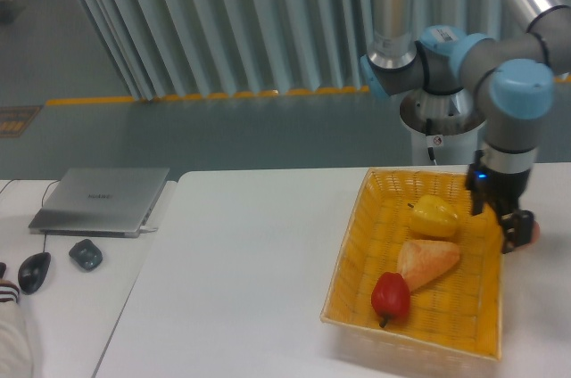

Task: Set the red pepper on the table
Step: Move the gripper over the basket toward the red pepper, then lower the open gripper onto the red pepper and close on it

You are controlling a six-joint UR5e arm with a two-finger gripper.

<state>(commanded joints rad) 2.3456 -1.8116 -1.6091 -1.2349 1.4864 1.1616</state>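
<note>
Tool [510, 234]: was seen hanging over the right rim of the basket, near its far right corner; nothing was seen held in it; whether the fingers were apart or together could not be told from this view.
Arm [513, 97]: grey tubes with light blue joint caps were seen, reaching from the pedestal behind the worktop down to the tool.
Red pepper [390, 297]: was seen lying inside the basket, in its near left part, well apart from the tool, with a dark stem pointing toward the near edge.
Basket [357, 244]: a woven yellow rectangular tray was seen resting on the right part of the worktop.
Yellow pepper [434, 216]: was seen in the far part of the basket, just left of the tool.
Pale orange wedge [426, 261]: was seen in the middle of the basket, between the two peppers and just beside the red one.
Orange-pink ball [533, 229]: was seen mostly hidden behind the tool, outside the basket on the right.
Worktop [241, 280]: white, flat, with the basket on it.
Adjoining desk [62, 307]: was seen carrying a closed laptop [100, 200], a mouse [33, 271] and a small dark object [86, 254].
</note>
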